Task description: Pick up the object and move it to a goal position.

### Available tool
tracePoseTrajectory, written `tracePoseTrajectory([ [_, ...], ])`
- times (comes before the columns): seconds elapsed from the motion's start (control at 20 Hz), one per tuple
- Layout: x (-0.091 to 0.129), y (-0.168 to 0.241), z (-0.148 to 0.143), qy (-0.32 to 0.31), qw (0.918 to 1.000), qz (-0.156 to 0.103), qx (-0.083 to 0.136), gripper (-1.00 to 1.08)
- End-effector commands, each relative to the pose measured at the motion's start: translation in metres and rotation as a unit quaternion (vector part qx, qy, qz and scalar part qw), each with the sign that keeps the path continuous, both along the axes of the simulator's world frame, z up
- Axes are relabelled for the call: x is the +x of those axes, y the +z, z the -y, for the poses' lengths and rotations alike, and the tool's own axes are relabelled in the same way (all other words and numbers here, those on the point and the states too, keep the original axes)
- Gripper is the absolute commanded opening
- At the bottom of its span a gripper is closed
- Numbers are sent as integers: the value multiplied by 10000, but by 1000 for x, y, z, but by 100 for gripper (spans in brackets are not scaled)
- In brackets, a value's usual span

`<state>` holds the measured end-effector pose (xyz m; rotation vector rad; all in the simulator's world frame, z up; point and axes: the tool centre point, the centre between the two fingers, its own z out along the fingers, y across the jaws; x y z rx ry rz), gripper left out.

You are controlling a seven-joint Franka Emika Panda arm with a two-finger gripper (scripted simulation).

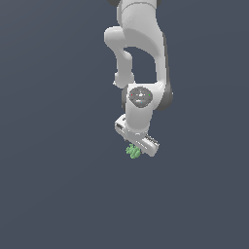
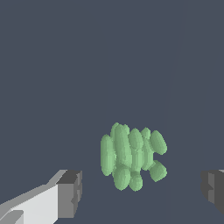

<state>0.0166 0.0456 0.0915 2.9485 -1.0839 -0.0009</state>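
The object [image 1: 133, 151] is a small light-green lumpy cluster of short rod-like knobs on the dark grey surface. In the exterior view it peeks out just below the white gripper [image 1: 135, 149], which hangs over it on the white arm. In the wrist view the object [image 2: 131, 156] lies between the two fingers, with a gap on each side. One fingertip [image 2: 70, 193] is white with a dark grey pad, the other [image 2: 213, 189] shows only at the frame's edge. The gripper [image 2: 141, 190] is open and holds nothing.
The white Panda arm [image 1: 141, 58] comes down from the top of the exterior view. The plain dark grey surface [image 1: 58, 185] spreads all around; no other objects or edges show.
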Motion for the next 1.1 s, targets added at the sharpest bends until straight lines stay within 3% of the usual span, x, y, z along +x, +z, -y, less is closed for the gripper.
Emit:
tracePoseTrajectory([
  [0.0,0,-1,0,-37,10000,3,0,100],
  [0.9,0,-51,0,-38,10000,3,0,100],
  [0.95,0,-51,0,-38,10000,3,0,-100],
  [1.05,0,-51,0,-38,10000,3,0,-100],
])
